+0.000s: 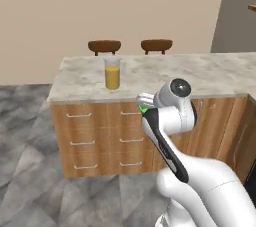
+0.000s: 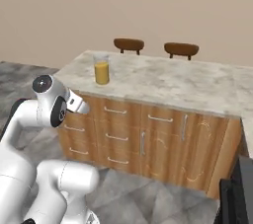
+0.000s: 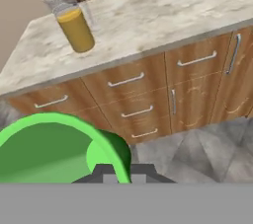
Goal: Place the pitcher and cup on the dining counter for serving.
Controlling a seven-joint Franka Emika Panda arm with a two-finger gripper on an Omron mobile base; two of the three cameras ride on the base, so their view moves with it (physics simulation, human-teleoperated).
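Pitcher [image 1: 112,73] stood upright on the dining counter [image 1: 200,73], near its left end, clear plastic cylinder about two-thirds full of orange juice, thin handle visible in the hand view [image 3: 74,22]. Cup [image 3: 54,149], bright green and tapered, sat right at the gripper [image 3: 116,173], open mouth toward the camera, held off the counter in front of the drawers; a green sliver showed at the wrist [image 1: 145,105]. Fingers seemed closed around it, though the grip itself was hidden, so can't tell for sure. Arm was folded, elbow up, hand pointed toward the counter. Counter top was beige-grey marble, wooden drawer fronts [image 2: 116,124] with silver handles. Two brown round-backed stools [image 1: 104,46] stood behind. Floor grey stone tile.
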